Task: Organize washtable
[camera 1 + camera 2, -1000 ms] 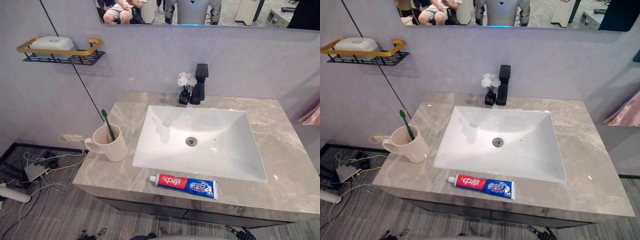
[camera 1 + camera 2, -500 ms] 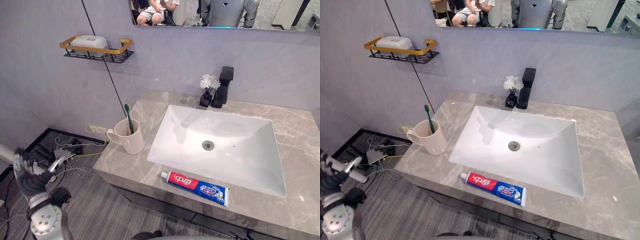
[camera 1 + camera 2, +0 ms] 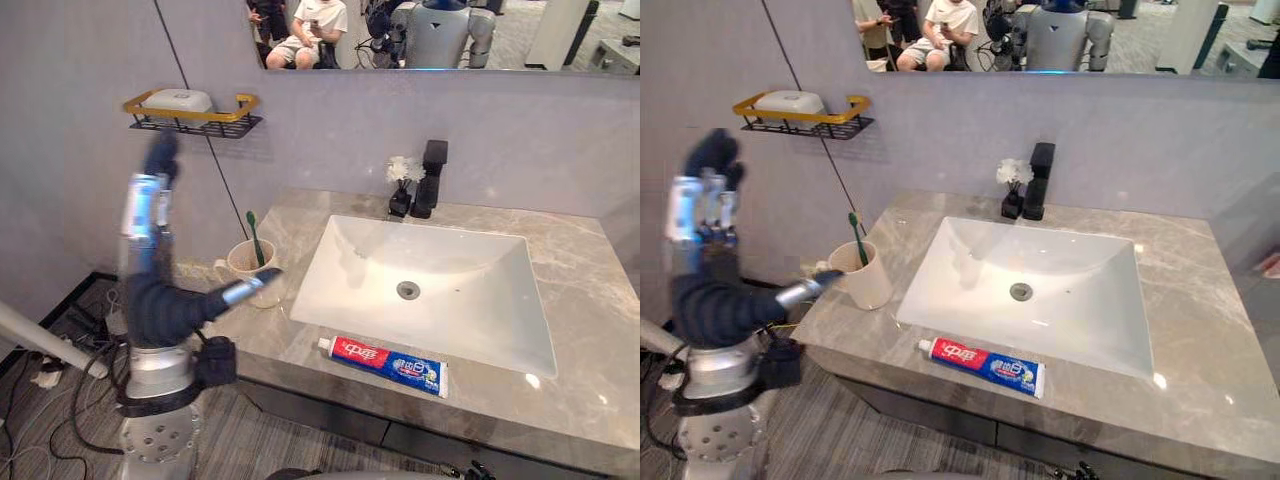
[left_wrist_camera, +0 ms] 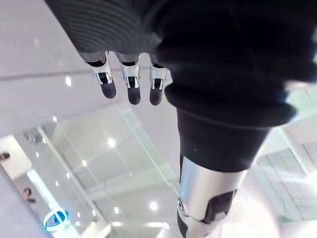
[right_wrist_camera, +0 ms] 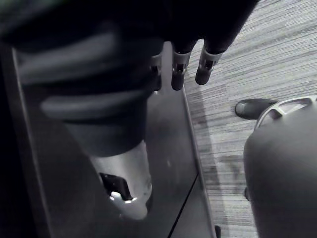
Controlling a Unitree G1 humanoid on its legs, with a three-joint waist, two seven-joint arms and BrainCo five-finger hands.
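Washtable job looks barely begun. At far left, off the tabletop's (image 3: 590, 330) left edge, the left robot hand (image 3: 158, 300) stands upright, fingers straight & apart, thumb jutting toward the cup (image 3: 240, 272), holding nothing. On the wall above is a gold-railed shelf (image 3: 215, 118) w/ white soap dish (image 3: 178, 100). The cup sits at the tabletop's left end with the green toothbrush (image 3: 253, 235) upright in it. Right of it is the white sink (image 3: 470, 300). The toothpaste tube (image 3: 385, 362) lies flat on the near strip of tabletop, just in front of the sink. A small flower vase (image 3: 402, 185) & black faucet (image 3: 432, 180) stand at the far rim. The right robot hand (image 5: 205, 67) hangs over the striped floor (image 5: 247, 59), fingers loose, empty.

Likely step: opening reach, prob. for the loose tube, the one item out of place. Next move calls for bringing a hand down & across to the near edge, then a flat pinch on a low, slippery tube close to the drop-off.

Writing: white lettering on the tube's red & blue panels. Nothing else legible.
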